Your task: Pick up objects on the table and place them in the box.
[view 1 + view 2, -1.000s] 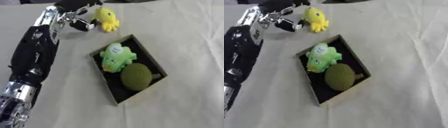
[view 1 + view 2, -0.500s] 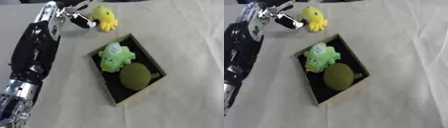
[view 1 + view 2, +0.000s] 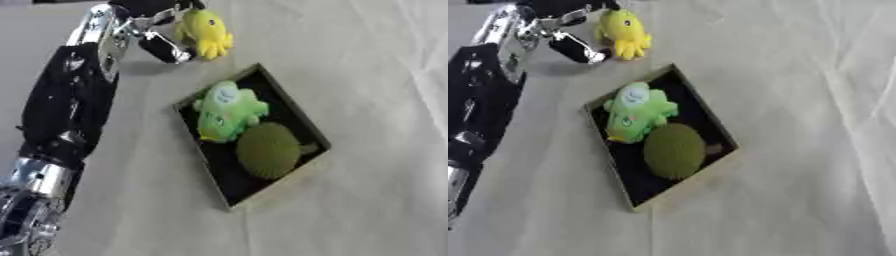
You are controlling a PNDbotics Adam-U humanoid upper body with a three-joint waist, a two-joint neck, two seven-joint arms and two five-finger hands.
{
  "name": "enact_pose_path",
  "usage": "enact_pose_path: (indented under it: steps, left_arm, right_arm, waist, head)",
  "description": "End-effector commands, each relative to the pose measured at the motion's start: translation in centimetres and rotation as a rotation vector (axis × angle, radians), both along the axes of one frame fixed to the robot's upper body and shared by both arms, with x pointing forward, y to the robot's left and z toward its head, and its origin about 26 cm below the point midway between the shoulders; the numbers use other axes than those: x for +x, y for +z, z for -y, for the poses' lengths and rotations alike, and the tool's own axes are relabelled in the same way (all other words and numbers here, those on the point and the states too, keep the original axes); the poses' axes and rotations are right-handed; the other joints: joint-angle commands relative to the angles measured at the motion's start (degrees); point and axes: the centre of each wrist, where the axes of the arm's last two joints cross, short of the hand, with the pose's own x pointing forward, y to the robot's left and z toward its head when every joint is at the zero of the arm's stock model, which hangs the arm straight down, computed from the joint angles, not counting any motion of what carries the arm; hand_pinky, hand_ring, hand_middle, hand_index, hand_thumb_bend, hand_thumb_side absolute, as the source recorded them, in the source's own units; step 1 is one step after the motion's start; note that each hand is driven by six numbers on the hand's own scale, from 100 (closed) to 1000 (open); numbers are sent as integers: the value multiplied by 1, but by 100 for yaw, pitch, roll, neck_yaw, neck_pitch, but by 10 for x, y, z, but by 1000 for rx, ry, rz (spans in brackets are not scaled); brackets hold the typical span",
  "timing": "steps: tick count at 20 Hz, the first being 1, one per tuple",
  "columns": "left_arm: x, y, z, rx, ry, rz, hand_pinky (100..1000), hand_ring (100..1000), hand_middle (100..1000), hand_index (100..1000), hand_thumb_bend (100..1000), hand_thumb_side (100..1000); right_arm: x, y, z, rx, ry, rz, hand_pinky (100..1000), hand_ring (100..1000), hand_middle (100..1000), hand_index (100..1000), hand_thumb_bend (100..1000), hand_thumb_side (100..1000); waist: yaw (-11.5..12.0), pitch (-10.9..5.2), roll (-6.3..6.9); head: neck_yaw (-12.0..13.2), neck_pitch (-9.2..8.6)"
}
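The left hand (image 3: 157,27) is reaching along the tabletop's (image 3: 367,75) far-left edge, fingers open beside the yellow toy (image 3: 206,32) lying there. The box (image 3: 302,125) is sitting mid-table, holding a green plush (image 3: 227,111) and a round olive one (image 3: 267,151). The right hand is out of view.

Yellow plush (image 3: 206,33); light-green plush (image 3: 227,111); olive-green round plush (image 3: 268,150); black-lined tan box (image 3: 289,107); off-white cloth (image 3: 367,75); black-silver left hand (image 3: 160,30)

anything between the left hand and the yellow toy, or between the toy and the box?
Nothing visible. The left hand is already right beside the yellow toy, and only bare cloth lies between it and the box.
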Motion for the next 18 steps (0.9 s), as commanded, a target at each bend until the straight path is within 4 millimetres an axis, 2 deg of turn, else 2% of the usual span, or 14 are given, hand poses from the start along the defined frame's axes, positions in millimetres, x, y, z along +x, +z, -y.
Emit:
enact_pose_path:
  steps: [1,5,10,15,18]
  left_arm:
    - [-3,21,-10,-16,28,45,924,963,916,957,256,315]
    - [-3,23,-9,-45,18,56,921,960,915,957,193,291]
    - [-2,26,-10,-56,27,73,915,959,919,959,196,289]
    - [-2,31,-10,-35,43,88,911,967,929,960,279,329]
    - [-1,30,-12,-5,75,77,906,968,931,956,300,355]
  right_arm:
    - [-4,9,1,-13,3,30,910,853,577,760,100,523]
    - [-4,10,0,-14,6,30,910,853,575,759,100,523]
    - [-4,11,-1,-17,12,31,910,853,571,758,100,523]
    - [-4,10,-2,-21,13,25,911,853,567,758,100,523]
    - [-4,11,-2,-24,18,23,911,852,564,757,100,524]
  waist:
    - [-21,-120,-14]
    - [-59,-99,-11]
    - [-126,-61,7]
    - [-140,-18,25]
    - [-176,19,44]
  head:
    - [50,-102]
    - [79,-138]
    - [141,-199]
    - [149,-217]
    - [167,-237]
